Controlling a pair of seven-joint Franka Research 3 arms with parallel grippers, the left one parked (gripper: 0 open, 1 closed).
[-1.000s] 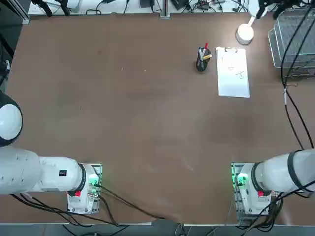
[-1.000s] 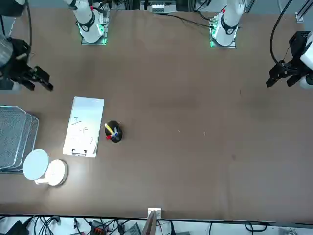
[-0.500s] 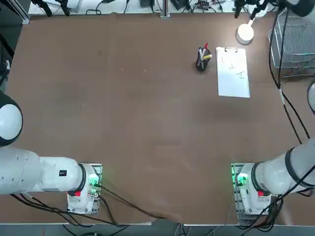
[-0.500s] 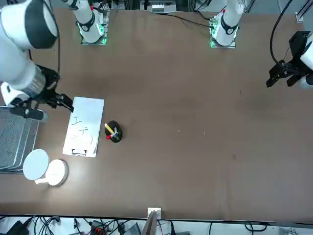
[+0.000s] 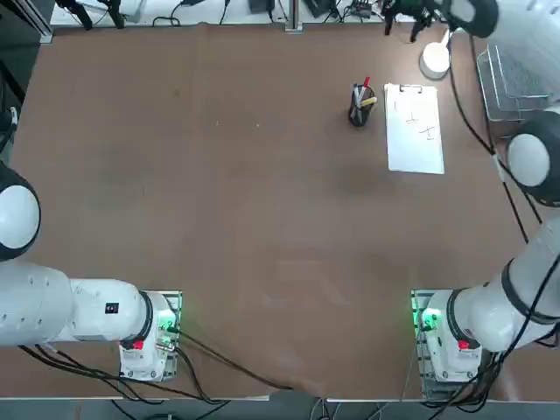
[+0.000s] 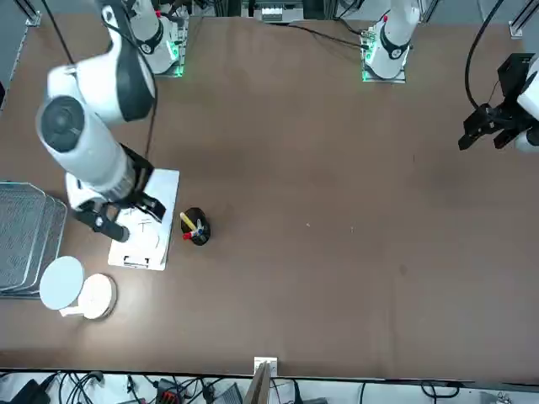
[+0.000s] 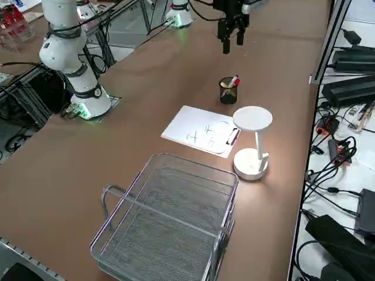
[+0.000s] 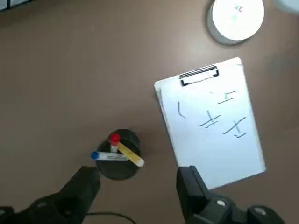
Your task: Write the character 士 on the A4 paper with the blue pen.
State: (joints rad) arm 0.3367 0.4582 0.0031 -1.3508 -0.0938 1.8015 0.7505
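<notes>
The A4 paper (image 5: 414,131) lies clipped to a board at the table's far right, with several thin marks on it. Just left of it stands a black pen cup (image 5: 359,108). In the wrist view the cup (image 8: 117,161) holds the blue pen (image 8: 103,156), blue-capped, beside a red-tipped pen (image 8: 114,139) and a yellow pen (image 8: 131,155). My right gripper (image 7: 232,41) hangs open and empty high above the cup and the sheet (image 7: 202,130). Its two fingers (image 8: 191,186) frame the cup and the paper's (image 8: 212,123) near edge.
A white desk lamp (image 5: 435,59) stands just beyond the paper's clip end. A wire basket (image 7: 170,216) sits at the table's right edge behind the lamp (image 7: 252,120). Cables run along the far edge. The parked left arm stays at the other side.
My right arm has swung in from beside the wire basket across the paper and now hangs over the pen cup. Its fingers stayed open. Paper and cup have not moved.
</notes>
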